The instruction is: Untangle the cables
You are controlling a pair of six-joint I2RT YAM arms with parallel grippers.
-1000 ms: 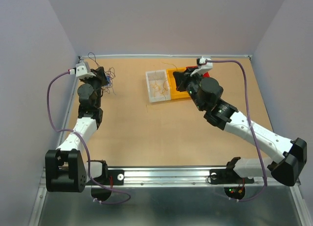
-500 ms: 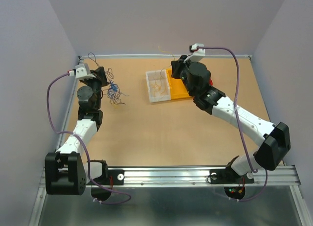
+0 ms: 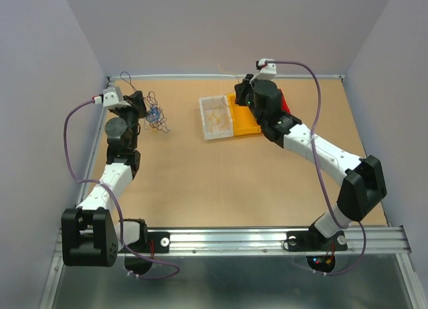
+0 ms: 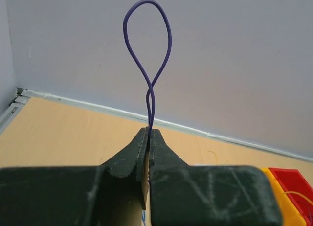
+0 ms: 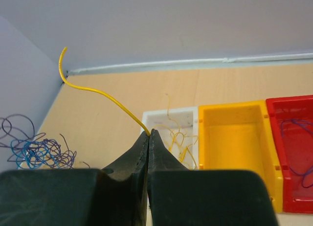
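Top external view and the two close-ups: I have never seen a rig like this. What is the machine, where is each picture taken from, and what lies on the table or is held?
The machine is two white-and-black robot arms bolted at the near edge of a wooden table. The wide picture looks down from above and behind them. The other two come from cameras on the wrists, each looking along its own two-fingered hand.

The left hand is shut on a thin purple wire, which loops up above it. The right hand is shut on a thin yellow wire.

Near the left hand lies a tangle of thin blue and purple wires. Beside it stand three bins: a white plastic bin holding yellow wires, a yellow plastic bin, and a red plastic bin holding a purple wire.
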